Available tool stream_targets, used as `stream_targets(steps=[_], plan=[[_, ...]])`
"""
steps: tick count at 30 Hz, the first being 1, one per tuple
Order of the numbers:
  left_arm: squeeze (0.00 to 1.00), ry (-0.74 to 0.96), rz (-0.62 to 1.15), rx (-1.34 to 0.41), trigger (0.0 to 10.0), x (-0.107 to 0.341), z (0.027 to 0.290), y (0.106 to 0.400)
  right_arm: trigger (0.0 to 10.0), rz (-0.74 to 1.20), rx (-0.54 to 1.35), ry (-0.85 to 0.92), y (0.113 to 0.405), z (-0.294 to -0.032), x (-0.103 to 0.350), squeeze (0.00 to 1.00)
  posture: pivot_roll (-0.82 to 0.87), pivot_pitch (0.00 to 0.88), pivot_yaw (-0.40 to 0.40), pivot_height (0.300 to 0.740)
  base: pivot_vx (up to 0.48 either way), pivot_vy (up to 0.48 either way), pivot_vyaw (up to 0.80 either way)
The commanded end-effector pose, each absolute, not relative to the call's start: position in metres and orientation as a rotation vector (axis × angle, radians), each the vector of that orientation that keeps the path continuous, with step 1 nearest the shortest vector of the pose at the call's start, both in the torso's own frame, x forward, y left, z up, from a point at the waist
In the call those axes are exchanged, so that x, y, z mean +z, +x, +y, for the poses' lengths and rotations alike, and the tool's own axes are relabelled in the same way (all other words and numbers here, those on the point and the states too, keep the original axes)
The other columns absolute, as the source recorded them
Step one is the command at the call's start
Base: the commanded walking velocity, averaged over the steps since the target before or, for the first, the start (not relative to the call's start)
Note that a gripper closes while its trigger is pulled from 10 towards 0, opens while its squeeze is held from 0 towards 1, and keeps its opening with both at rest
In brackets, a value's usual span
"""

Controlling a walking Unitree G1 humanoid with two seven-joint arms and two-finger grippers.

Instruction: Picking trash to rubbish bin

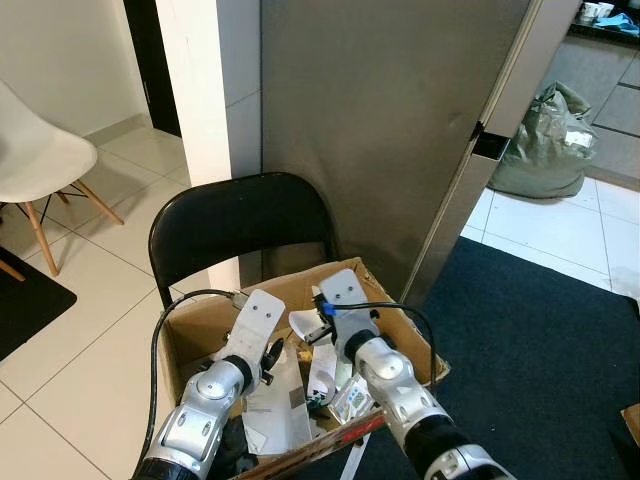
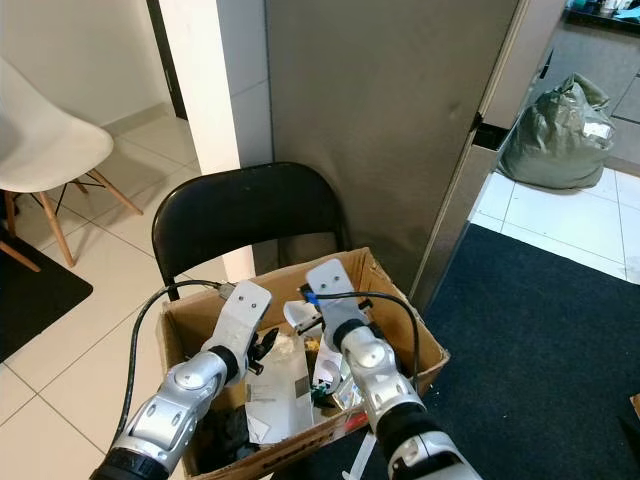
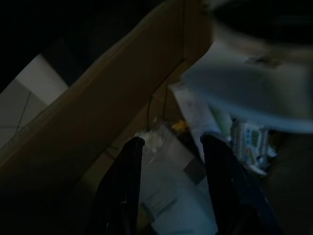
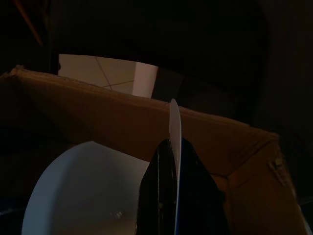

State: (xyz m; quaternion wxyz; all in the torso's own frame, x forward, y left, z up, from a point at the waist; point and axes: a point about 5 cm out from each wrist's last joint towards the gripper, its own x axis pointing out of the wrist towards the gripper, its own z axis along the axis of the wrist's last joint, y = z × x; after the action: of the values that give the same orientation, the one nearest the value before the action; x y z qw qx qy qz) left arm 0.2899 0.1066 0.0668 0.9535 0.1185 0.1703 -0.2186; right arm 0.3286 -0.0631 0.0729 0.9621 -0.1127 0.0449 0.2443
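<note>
A brown cardboard box (image 1: 300, 277) holding trash stands on the seat of a black folding chair (image 1: 240, 215). Inside lie white papers (image 1: 275, 400) and a printed wrapper (image 1: 350, 400). Both arms reach into the box. My left gripper (image 3: 171, 139) is open, its black fingers (image 3: 131, 169) hovering just over the papers near the box's wall, with nothing between them. My right gripper (image 4: 174, 147) is shut on a thin white scrap (image 4: 174, 117), held edge-on above the box's inside; the same scrap (image 1: 303, 323) shows beside the right wrist. A white rounded piece (image 4: 88, 191) is part of it.
A tall grey metal panel (image 1: 400, 120) rises right behind the chair. A white chair (image 1: 30, 150) and a black mat (image 1: 20, 300) are at the left on the tiled floor. Dark blue carpet (image 1: 540, 350) lies to the right, with a green bag (image 1: 550, 140) beyond it.
</note>
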Motion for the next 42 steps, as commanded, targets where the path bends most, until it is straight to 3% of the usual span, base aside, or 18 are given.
stream_targets(steps=[1,12,23,33,42], plan=[[0.0,0.246,0.326,-0.472,10.0,0.07,0.106,0.289,10.0,0.096,0.509,-0.24,0.327,-0.06,0.07,0.0,0.01,0.085,-0.048,0.74,0.0,0.0,0.0],[0.0,0.235,0.334,-0.534,10.0,0.072,0.099,0.282,10.0,0.097,0.489,-0.213,0.329,-0.055,0.069,0.0,0.01,0.096,-0.045,0.74,0.0,0.0,0.0],[0.0,0.23,0.302,-0.546,10.0,0.074,0.095,0.28,10.0,0.236,0.336,-0.153,0.337,-0.076,0.057,0.0,0.01,0.099,-0.043,0.74,0.0,0.0,0.0],[0.0,0.284,0.17,-0.405,10.0,0.088,0.114,0.287,10.0,0.274,0.352,-0.168,0.35,-0.092,0.066,0.0,0.05,0.155,-0.109,0.74,0.0,0.0,0.0],[0.0,0.271,0.065,-0.25,10.0,0.103,0.136,0.281,10.0,0.289,0.371,-0.109,0.348,-0.092,0.063,0.0,0.07,0.225,-0.109,0.74,0.0,0.0,0.0]])
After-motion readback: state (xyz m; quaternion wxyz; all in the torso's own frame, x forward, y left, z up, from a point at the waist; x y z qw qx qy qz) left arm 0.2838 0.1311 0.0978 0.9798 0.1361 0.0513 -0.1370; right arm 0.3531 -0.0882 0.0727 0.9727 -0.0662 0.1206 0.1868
